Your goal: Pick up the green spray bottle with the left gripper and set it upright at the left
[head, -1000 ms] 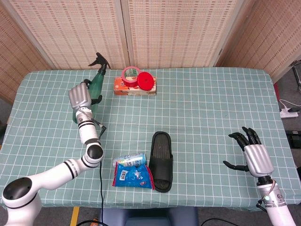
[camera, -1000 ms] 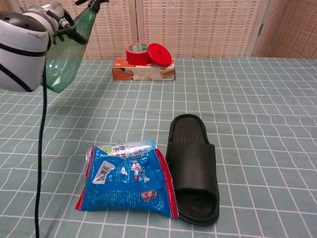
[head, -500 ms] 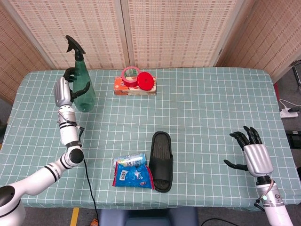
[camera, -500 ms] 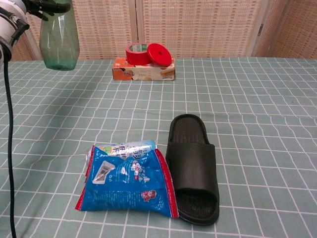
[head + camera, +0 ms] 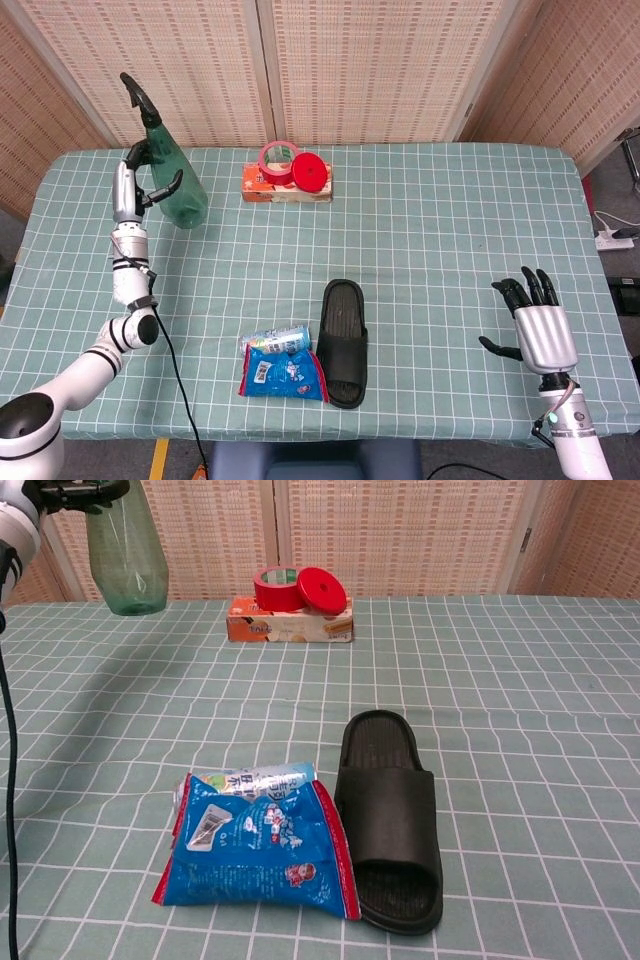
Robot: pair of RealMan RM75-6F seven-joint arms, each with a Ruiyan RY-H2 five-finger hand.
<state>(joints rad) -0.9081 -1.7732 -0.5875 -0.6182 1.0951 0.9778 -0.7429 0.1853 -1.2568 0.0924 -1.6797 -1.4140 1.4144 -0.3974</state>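
Note:
My left hand [image 5: 128,188] grips the green spray bottle [image 5: 172,180] at the far left of the table, fingers wrapped round its body. The bottle has a black trigger head and leans slightly, top toward the left, and it is lifted above the cloth. In the chest view the bottle [image 5: 126,555] hangs at the top left with the fingers and part of the white body of that hand showing at the frame's edge. My right hand [image 5: 540,330] hovers at the near right, fingers spread and holding nothing.
A cardboard box [image 5: 286,188] carrying a red tape roll [image 5: 278,160] and a red lid [image 5: 311,173] stands at the back centre. A black slipper [image 5: 345,340] and a blue snack bag [image 5: 283,370] lie near the front. The green checked tablecloth [image 5: 440,230] covers the table.
My left hand has swung the bottle up and to the left, from tilted near the box to nearly upright at the far left. The right hand has barely shifted.

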